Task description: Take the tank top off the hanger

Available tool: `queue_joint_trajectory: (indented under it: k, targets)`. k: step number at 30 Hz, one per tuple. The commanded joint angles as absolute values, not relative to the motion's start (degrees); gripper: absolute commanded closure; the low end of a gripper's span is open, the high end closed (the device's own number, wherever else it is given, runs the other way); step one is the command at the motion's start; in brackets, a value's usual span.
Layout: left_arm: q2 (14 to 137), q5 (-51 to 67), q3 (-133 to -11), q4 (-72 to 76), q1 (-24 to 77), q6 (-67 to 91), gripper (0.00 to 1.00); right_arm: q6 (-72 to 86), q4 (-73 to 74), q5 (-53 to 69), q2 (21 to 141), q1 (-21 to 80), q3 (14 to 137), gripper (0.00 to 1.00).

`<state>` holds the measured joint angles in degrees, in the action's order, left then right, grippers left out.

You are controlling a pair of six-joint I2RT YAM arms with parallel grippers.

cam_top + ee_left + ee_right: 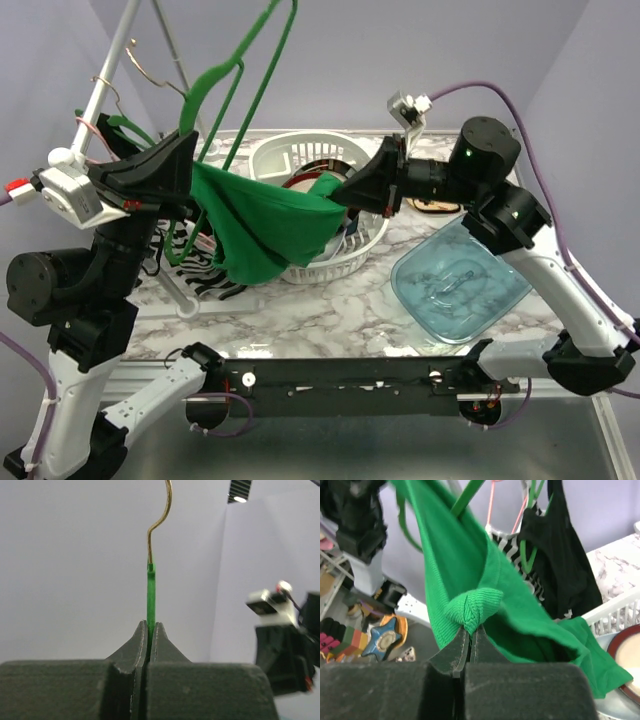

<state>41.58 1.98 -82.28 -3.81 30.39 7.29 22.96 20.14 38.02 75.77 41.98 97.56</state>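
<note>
The green tank top hangs stretched between both grippers above the table. My left gripper is shut on the green hanger. In the left wrist view the jaws pinch the hanger's neck just below its metal hook. On the right, my right gripper is shut on a bunched fold of the tank top. The right wrist view shows that ribbed fold pinched between the jaws of the gripper, with a hanger arm poking out above the cloth.
A white laundry basket holding dishes sits behind and under the tank top. A clear blue lid lies at the right. A rack pole slants at the left with a striped garment below. A black top hangs nearby.
</note>
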Motion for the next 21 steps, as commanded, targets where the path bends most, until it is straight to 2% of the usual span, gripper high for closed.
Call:
queue_joint_trajectory:
  k: [1, 10, 17, 21]
  targets:
    - [44.1, -9.3, -83.0, 10.0, 30.3, 9.4, 1.00, 19.5, 21.2, 40.3, 73.0, 44.6, 87.2, 0.99]
    - [51.0, -20.0, -87.8, 13.4, 30.3, 5.0, 1.00, 16.4, 20.7, 42.7, 63.8, 52.2, 69.2, 0.99]
    - [54.6, -20.1, -93.3, 8.6, 30.3, 5.7, 1.00, 16.3, 22.5, 37.4, 58.5, 54.0, 68.0, 0.99]
    - [54.2, -24.8, -93.2, 8.9, 30.3, 4.7, 1.00, 17.8, 25.2, 30.0, 55.1, 54.0, 71.3, 0.99]
